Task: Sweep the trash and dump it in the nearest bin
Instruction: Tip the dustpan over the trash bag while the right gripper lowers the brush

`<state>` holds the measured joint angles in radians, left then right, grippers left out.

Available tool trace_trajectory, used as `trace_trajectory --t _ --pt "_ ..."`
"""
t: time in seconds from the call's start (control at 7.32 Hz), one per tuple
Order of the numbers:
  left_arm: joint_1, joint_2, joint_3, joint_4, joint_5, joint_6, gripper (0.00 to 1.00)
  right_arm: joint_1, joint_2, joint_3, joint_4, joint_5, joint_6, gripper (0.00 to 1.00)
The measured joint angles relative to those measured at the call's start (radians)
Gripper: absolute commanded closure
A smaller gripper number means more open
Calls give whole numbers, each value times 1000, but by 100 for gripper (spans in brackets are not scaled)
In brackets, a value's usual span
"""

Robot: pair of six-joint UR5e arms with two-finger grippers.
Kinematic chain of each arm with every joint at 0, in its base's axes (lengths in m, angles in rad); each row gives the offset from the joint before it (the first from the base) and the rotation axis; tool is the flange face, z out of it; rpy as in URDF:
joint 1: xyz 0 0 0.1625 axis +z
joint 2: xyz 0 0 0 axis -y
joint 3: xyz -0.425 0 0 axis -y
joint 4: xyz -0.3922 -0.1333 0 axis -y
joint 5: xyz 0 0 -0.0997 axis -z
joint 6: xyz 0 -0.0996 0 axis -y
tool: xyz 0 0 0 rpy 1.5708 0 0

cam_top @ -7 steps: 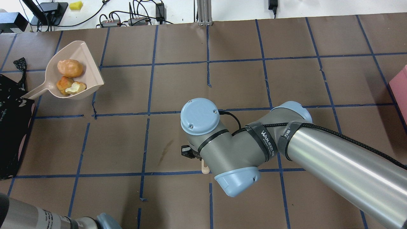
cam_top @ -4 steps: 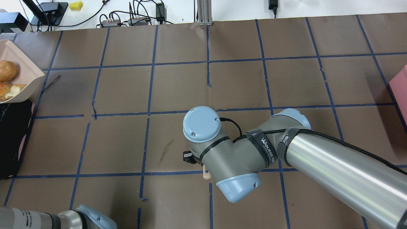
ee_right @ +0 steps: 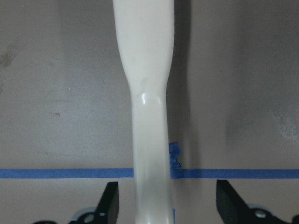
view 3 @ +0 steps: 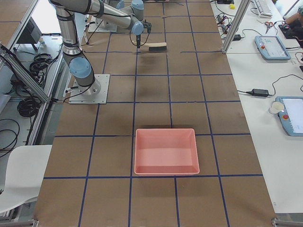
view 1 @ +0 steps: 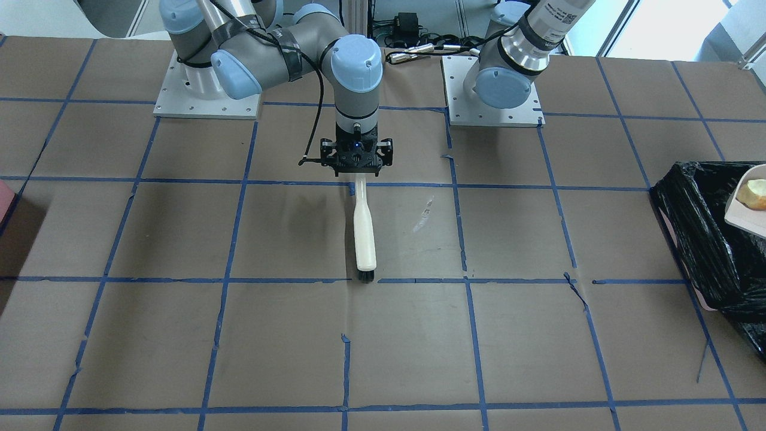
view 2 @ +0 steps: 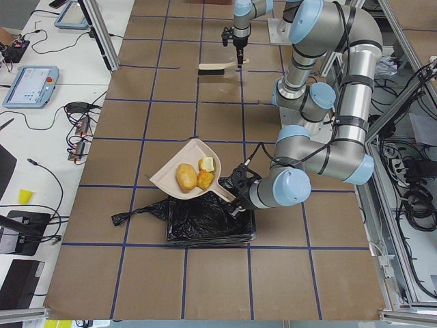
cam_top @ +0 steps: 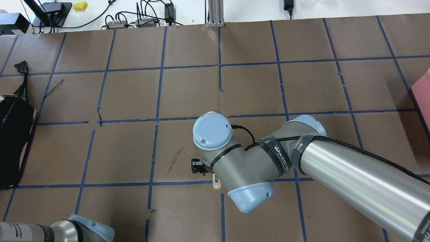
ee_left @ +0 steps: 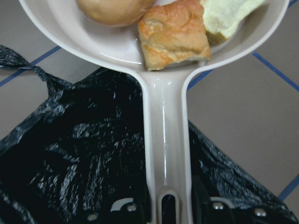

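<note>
My left gripper (ee_left: 166,210) is shut on the handle of a beige dustpan (ee_left: 164,130) and holds it above the bin (view 2: 205,220), a box lined with a crinkled black bag. In the pan (view 2: 166,179) lie the trash pieces: a tan potato-shaped lump (view 2: 186,177) and two crusted chunks, one golden-orange and one paler yellow-green. My right gripper (view 1: 357,170) is open, its fingers (ee_right: 110,204) apart on both sides of the handle of a white brush (view 1: 364,230), which lies flat on the table.
The bin (view 1: 700,227) stands at the table's end on my left side (cam_top: 13,141). A pink tray (view 3: 165,151) lies at the opposite end on my right (cam_top: 424,94). Cables and devices lie beyond the far table edge.
The dustpan with the trash has moved left out of the overhead view, over the bin. The right arm has hardly shifted above the brush.
</note>
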<state>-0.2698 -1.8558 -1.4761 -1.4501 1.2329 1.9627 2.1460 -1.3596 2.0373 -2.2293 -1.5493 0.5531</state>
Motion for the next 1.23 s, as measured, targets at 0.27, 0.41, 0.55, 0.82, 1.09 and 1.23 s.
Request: trace_trajectory --t 0.27,0.41,0.55,0.82,1.09,1.23 --pt "27 -5 20 31 76 5 89 -18 1 -42 8 1 -21 0" --pt "37 -6 22 63 121 6 89 -46 -2 -96 54 2 -47 1" --pt "40 -4 23 91 164 2 89 -84 -10 -167 152 4 -74 1" --pt "32 3 22 145 216 -8 89 -158 -29 -326 375 5 -137 1" --pt "-20 24 21 181 336 -11 89 -231 -63 -430 518 -2 -223 0" --pt "-38 26 19 207 382 -11 89 -285 -90 -456 574 -4 -319 0"
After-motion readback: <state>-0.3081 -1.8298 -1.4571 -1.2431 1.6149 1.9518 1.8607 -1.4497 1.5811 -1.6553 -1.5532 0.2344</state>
